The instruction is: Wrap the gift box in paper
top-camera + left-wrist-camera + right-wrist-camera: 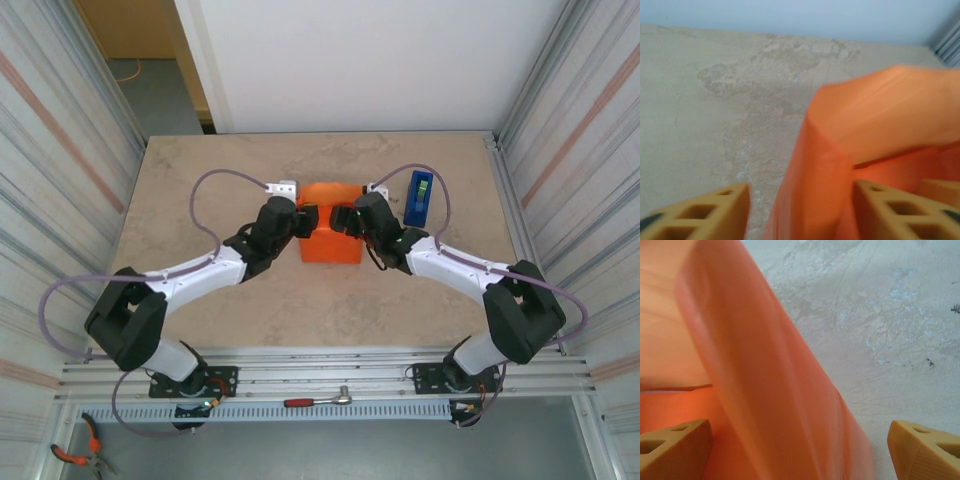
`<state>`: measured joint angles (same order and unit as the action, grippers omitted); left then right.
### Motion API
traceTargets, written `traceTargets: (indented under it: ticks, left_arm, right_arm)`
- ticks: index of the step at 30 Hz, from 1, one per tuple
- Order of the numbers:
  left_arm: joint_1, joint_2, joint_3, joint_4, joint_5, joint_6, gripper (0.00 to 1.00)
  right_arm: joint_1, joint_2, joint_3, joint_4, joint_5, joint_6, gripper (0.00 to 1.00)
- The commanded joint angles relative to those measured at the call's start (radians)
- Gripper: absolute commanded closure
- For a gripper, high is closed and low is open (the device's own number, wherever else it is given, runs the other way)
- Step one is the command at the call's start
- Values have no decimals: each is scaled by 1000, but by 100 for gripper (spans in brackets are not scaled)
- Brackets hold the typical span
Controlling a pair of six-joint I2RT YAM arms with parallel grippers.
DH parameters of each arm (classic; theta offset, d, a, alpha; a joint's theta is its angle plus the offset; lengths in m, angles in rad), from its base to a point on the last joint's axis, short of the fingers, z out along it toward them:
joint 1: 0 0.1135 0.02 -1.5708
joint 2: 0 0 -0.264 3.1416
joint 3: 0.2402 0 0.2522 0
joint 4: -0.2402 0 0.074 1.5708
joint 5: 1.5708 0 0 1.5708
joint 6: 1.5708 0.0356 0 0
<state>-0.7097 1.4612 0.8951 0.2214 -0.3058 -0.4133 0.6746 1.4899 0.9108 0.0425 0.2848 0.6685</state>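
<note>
Left gripper [306, 221]: from overhead I see it at the left side of the bundle, but I cannot read its jaws from there.
Left wrist close-up: the ochre fingers [705, 215] stand spread and pinch nothing. A creased fold of orange rises between them. Bare table shows beside the left finger. The right one sits against the orange, and I cannot tell whether it touches.
Paper: the thin, bright orange sheet [330, 242] is folded into a low boxy bundle at mid-table, between the two grippers. From above I get most of its outline, while the wrist cameras give me blurred slopes and creases.
Table: the beige, stone-patterned tabletop [200, 190] carries the bundle.
Right gripper [348, 218]: overhead it sits at the bundle's right side, facing the left one.
Right wrist close-up: the fingers [925, 450] are spread wide and hold nothing. A sloping orange flap runs between them. The left finger is low against the orange and the right one hangs over bare table, clear of the flap.
Tape dispenser: from above I pick out the blue upright plastic dispenser [418, 198] near the right gripper, apart from the paper.
</note>
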Motion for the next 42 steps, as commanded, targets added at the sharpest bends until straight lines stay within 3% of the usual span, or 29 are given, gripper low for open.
traceTargets:
  ticks: [1,5,10,22,26,30,40,42]
  left_arm:
    - [32,-96,-11,17,50,8,22]
    - [61,-133,-40,28,105,0,11]
    - [51,-104,-45,46,145,5,9]
    - [-11,86,22,50,-35,54,9]
    - [-20,113,15,31,-68,53,10]
    - [-37,117,-10,26,-90,45,11]
    - [-91,110,-41,15,-120,44,11]
    - [-98,108,-47,13,-127,42,12]
  right_arm:
    - [0,4,-47,-78,45,20,12]
    - [1,-11,-70,-72,42,31,13]
    - [1,-18,-84,-69,35,38,13]
    - [4,-9,-76,-71,7,41,13]
    - [-2,-47,-55,-89,14,57,2]
    - [-18,-125,-10,-143,34,78,2]
    - [-144,-223,33,-250,-204,50,0]
    - [-146,-238,7,-229,-226,28,5]
